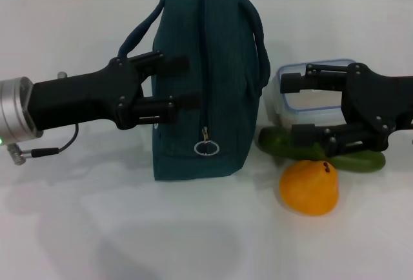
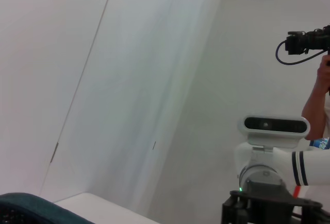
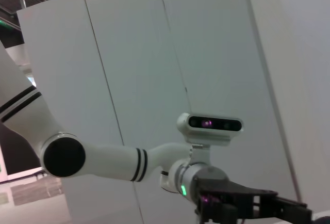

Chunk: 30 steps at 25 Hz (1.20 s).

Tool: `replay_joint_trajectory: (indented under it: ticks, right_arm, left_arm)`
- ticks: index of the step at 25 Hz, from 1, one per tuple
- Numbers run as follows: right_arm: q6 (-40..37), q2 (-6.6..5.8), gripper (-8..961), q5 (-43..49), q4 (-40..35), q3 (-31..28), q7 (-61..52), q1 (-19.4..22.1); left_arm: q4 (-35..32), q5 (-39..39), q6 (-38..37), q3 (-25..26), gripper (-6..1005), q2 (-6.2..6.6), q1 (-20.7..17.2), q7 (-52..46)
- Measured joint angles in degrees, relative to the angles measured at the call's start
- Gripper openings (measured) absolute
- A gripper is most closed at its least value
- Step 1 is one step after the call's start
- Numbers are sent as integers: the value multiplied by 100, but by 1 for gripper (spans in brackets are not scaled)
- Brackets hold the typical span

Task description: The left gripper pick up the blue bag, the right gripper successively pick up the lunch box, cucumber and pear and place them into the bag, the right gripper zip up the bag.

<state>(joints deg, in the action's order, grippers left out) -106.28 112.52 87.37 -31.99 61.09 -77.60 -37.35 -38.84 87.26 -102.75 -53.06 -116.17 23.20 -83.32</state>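
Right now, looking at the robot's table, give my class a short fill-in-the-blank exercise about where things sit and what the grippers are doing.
1. The blue bag stands upright with its zipper ____.
2. The orange-yellow pear lies in front of the green ____.
3. The clear lunch box sits on the bag's ____ side, by the robot's sides.
4. The left gripper is open at the bag's side; the right gripper is ____ near the lunch box.

Missing words: closed; cucumber; right; open

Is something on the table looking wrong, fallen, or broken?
Nothing stands out. The blue bag stands upright, zipped shut, beside the left pincer. The lunch box, cucumber and pear sit intact beside it, by the open right pincer.
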Motion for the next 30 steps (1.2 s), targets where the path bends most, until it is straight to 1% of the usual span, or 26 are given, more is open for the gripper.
replay_joint_trajectory:
  ticks: [3, 5, 8, 9, 13, 14, 16, 19, 20, 23, 26, 27, 30]
  right_arm:
    - [138, 7, 843, -5, 0, -20, 39, 21]
    - [262, 19, 843, -22, 0, -81, 86, 54]
    - [374, 11, 842, -40, 0, -166, 125, 71]
    - [384, -10, 842, -45, 5, -193, 125, 74]
    - [389, -58, 842, -54, 6, -381, 130, 221]
    - [403, -72, 842, -54, -9, -436, 151, 311]
    - [423, -78, 842, -54, -15, -448, 171, 349]
    - [532, -101, 842, -58, -48, -476, 259, 518]
    - [562, -112, 842, -59, -52, -516, 292, 567]
    - [616, -128, 842, -61, -43, -688, 407, 661]
    - [622, -139, 842, -48, -26, -818, 503, 732]
    - [622, -149, 842, -49, -39, -834, 516, 764]
    - [624, -179, 842, -51, -59, -857, 555, 805]
  left_arm:
    - [-2, -22, 0, 14, 880, -8, 7, -49]
    - [-26, -129, 0, 28, 880, 14, 43, -205]
    - [-280, -277, 14, 82, 879, 97, 86, -787]
    - [-406, -290, 26, 133, 879, 126, 105, -1063]
    - [-968, -145, 133, 370, 879, 264, 325, -2201]
    - [-1152, 14, 263, 416, 879, 327, 403, -2641]
    - [-1463, 383, 533, 506, 879, 442, 533, -3492]
    - [-1924, 1226, 772, 607, 878, 598, 814, -4904]
    - [-2031, 1503, 782, 620, 878, 629, 919, -5254]
    - [-2341, 2265, 795, 626, 878, 665, 1239, -6241]
    - [-2610, 2967, 707, 591, 878, 671, 1556, -6981]
    - [-2626, 3102, 587, 574, 878, 674, 1697, -7193]
    - [-2627, 3204, 336, 544, 877, 685, 1930, -7580]
